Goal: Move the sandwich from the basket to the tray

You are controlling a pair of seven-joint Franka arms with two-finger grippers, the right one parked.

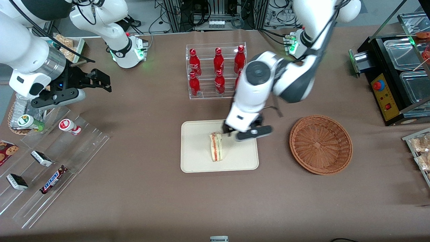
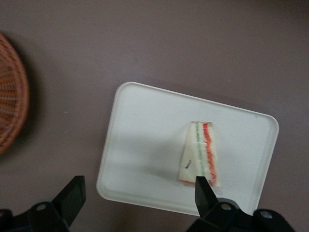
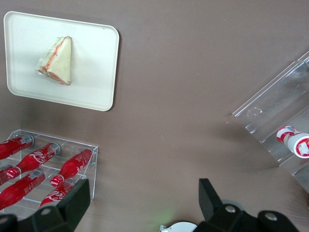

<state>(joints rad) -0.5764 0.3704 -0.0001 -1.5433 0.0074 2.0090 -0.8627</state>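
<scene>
**Sandwich resting on the tray, gripper released above it**

The sandwich [image 1: 216,147] lies on the tray [image 1: 198,163], near its middle, filling edge showing red, orange and green. I judge it light, soft and easily crushed; a gentle pinch across the two bread faces, near the thick end, would suit it. The basket [image 1: 320,144] sits beside the tray toward the working arm's end of the table, and I see nothing in it. My gripper [image 2: 137,195] hovers above the tray's edge with its fingers [image 2: 203,192] spread wide, holding nothing and touching nothing. A rack of red bottles [image 1: 216,70] stands farther from the front camera.
</scene>
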